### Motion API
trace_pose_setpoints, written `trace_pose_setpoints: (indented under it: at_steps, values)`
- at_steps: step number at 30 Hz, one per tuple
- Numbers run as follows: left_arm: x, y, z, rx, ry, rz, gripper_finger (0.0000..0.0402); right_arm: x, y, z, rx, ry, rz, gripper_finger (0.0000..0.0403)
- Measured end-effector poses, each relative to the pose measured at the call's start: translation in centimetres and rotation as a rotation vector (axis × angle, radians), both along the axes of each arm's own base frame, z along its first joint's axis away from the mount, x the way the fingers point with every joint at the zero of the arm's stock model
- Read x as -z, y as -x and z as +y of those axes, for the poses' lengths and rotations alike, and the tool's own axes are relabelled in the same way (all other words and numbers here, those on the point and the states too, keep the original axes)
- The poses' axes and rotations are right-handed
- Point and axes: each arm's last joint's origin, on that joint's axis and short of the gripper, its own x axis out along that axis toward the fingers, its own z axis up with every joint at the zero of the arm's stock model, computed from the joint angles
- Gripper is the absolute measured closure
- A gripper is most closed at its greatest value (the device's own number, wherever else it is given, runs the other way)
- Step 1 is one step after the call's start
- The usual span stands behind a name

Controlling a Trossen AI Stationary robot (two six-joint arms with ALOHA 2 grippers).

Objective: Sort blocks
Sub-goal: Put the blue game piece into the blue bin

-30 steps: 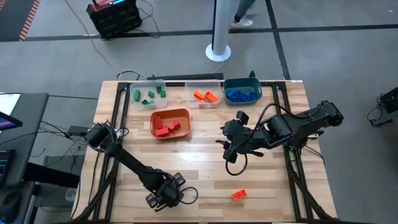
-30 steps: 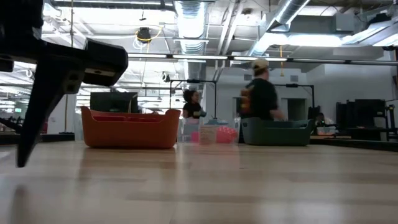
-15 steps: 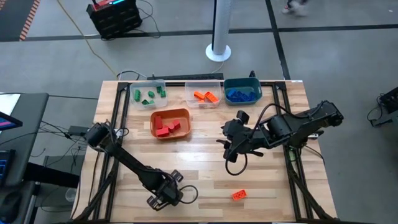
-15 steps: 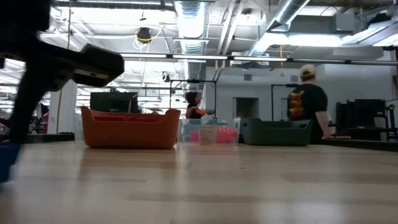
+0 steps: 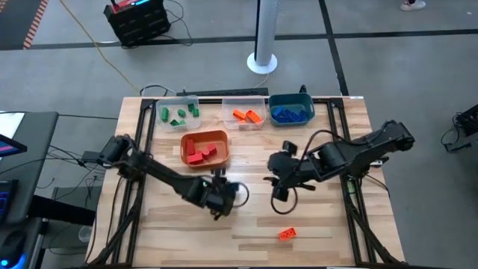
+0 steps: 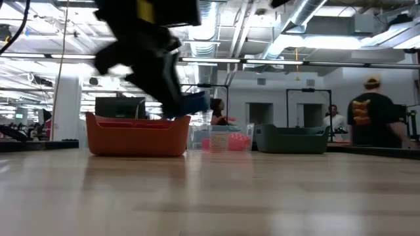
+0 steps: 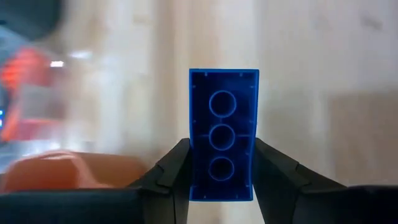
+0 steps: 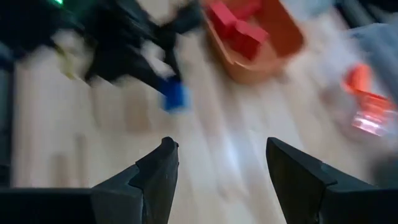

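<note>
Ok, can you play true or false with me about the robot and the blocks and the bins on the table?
1. The left gripper holds a blue block in its jaws. True.
2. The right gripper is also holding a block. False: its jaws are open with nothing between them.
3. The orange bin has red blocks in it. True.
4. The green blocks lie in the teal bin. False: they lie in a clear bin; the teal bin holds blue blocks.
5. One orange block lies alone on the table. True.
</note>
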Motion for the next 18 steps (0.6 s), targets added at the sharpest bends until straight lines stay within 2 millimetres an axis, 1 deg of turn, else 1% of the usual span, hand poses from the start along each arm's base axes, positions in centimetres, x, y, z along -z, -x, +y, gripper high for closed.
trace_pose_setpoints:
  at_steps: [4,7,10,14,18]
  values:
    - [-1.2,-1.5,1.9,-0.098,-0.07,-0.114,0.0272,1.4,-1.2,-0.2,0.012,-0.066,-0.072,0.0154]
    - [-2.4,-2.4,2.9,-0.127,-0.157,-0.162,0.0272,2.6,-1.4,-0.8,0.054,-0.082,-0.067,0.0154]
    - [-3.7,-3.1,3.1,-0.118,-0.23,-0.196,0.0272,3.3,-0.9,-2.0,0.102,-0.105,-0.076,0.0154]
    - [-5.6,-3.9,3.3,-0.114,-0.309,-0.246,0.0271,3.8,0.0,-3.4,0.143,-0.135,-0.152,0.0154]
    - [-7.4,-4.4,3.3,-0.135,-0.357,-0.288,0.0271,3.5,0.8,-4.7,0.18,-0.158,-0.22,0.0154]
